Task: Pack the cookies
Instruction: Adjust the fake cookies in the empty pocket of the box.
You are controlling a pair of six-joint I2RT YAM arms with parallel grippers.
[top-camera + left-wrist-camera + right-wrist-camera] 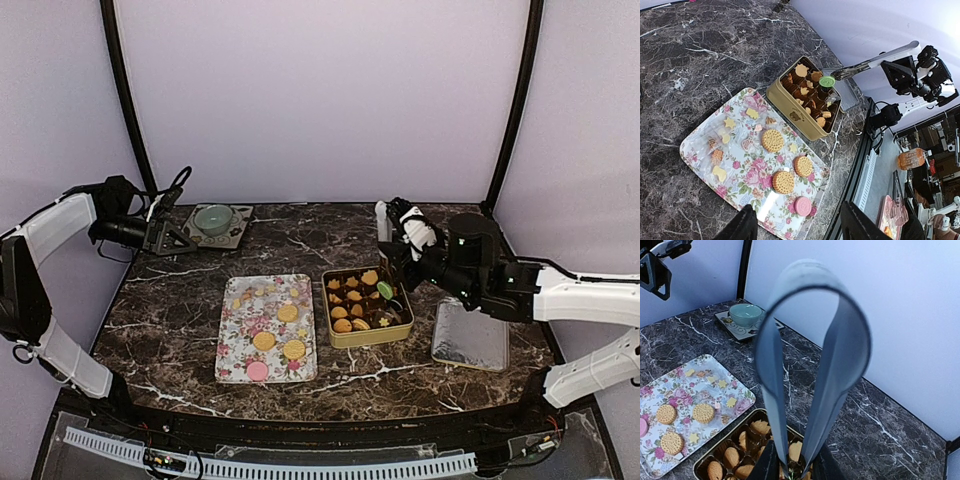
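Marble table (170, 300): the tin (366, 343) looks nearly full, some cookies (264, 341) wait on the tray (240, 362). The right claw (795, 465) grasps tongs (840, 365); the left claw (800, 226) is released.

At the right gripper (795, 462): grey tongs (815, 340), a green cookie (827, 81), a gold tin (790, 107). To its left, golden cookies (773, 140) with a waffle pattern and a pink one (803, 206) lie on a white, rose-flowered tray (740, 165).

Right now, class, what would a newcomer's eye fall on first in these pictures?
The flower-patterned tray at table centre, dotted with round golden cookies and one pink cookie. Right of it, the gold tin of cookies, where grey tongs in the right tool hold a green cookie at its right side.
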